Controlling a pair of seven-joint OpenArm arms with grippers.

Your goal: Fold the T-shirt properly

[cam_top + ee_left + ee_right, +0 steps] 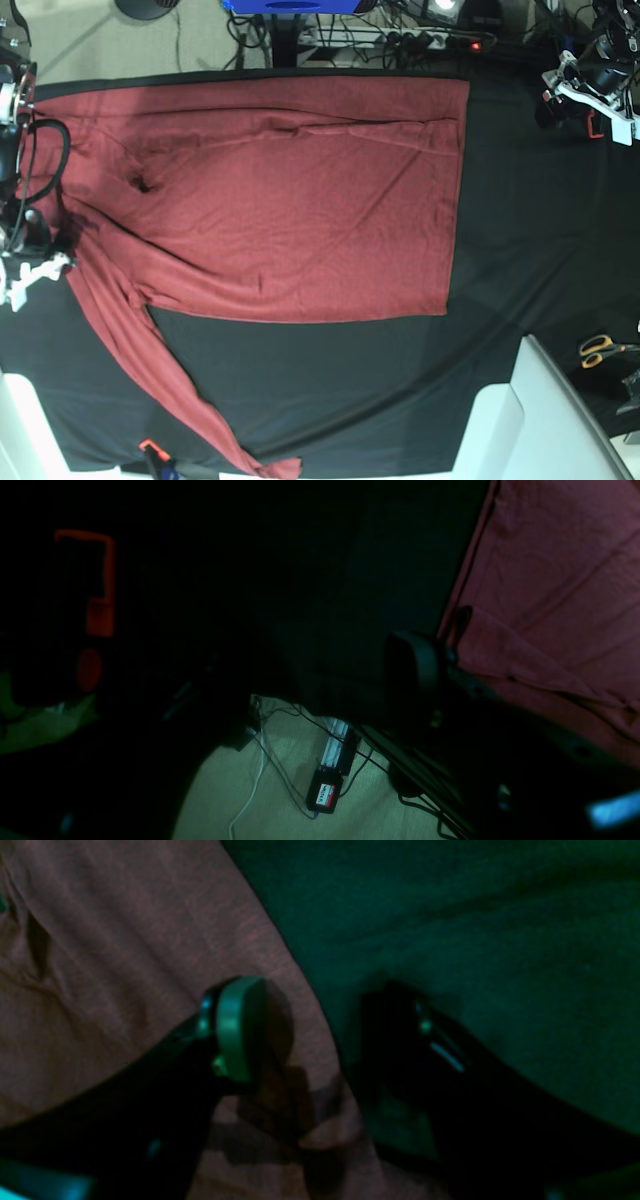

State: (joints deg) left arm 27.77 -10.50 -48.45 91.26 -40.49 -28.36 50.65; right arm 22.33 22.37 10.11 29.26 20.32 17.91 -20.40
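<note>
T-shirt (300,200) lies flat on black-draped counter (520,200), one sleeve trailing toward its near edge. Right hand (310,1035) gapes wide astride shirt's edge, gripping nothing. Left hand (425,680): fingers part open, beside shirt's hem.

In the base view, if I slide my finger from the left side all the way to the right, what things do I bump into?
The robot's right arm → the red T-shirt → bare black tablecloth → the scissors.
</note>
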